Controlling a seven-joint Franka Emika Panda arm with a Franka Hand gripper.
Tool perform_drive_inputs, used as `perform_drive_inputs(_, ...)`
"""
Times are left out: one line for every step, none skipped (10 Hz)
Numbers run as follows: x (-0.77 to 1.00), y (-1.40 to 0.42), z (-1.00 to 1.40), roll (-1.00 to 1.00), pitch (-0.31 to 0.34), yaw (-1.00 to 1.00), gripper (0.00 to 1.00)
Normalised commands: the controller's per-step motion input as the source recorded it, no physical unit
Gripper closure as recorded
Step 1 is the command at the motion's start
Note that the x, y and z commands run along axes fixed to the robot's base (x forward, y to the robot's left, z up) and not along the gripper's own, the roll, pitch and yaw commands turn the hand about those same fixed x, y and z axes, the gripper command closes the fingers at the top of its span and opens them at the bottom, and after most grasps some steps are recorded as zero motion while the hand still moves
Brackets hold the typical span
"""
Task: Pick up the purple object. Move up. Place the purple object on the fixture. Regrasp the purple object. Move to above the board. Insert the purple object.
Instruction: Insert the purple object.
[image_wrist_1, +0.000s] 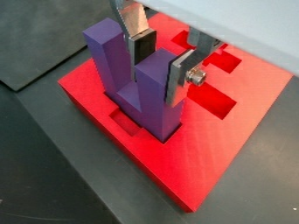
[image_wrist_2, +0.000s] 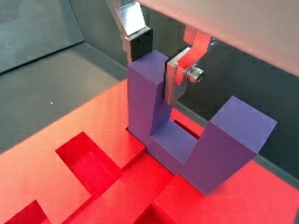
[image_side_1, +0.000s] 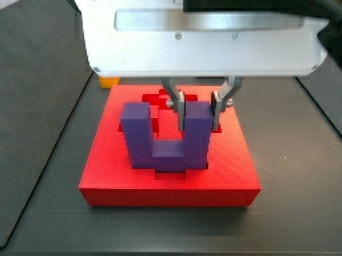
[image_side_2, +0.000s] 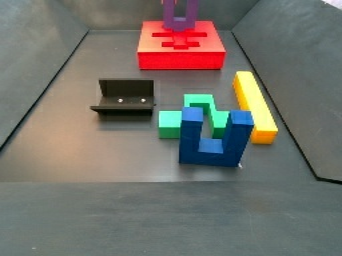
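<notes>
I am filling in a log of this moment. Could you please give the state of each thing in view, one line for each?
gripper: over the board, shut on one prong of the purple object.
purple object: upright, prongs up, base down at the board's cutout.
board: flat on the floor.
fixture: holds nothing.
blue piece: standing, prongs up.
green block: lying, against the blue piece.
yellow bar: lying flat.

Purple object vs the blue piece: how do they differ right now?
The purple object stands prongs-up on the board, one prong between the gripper fingers; the blue piece stands free on the floor beside the green block. Purple looks paler than the saturated blue. Both are U-shaped with two upright prongs.
</notes>
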Motion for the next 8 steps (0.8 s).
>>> perform_drive_inputs(0.10, -0.10, -0.53, 0.12, 0.000, 0.00, 1.00)
perform_drive_inputs(0.07, -0.12, -0.55, 0.14, 0.000, 0.00, 1.00)
perform_drive_inputs(0.07, -0.12, -0.63, 0.17, 0.000, 0.00, 1.00)
perform_drive_inputs(0.09, -0.12, -0.69, 0.18, 0.000, 0.00, 1.00)
perform_drive_inputs(0.07, -0.12, -0.78, 0.18, -0.006, 0.00, 1.00)
perform_drive_inputs(0.08, -0.11, -0.77, 0.17, -0.003, 0.00, 1.00)
perform_drive_inputs(0.07, -0.03, -0.62, 0.16, 0.000, 0.00, 1.00)
perform_drive_inputs(0.00, 0.00, 0.00, 0.00, 0.000, 0.00, 1.00)
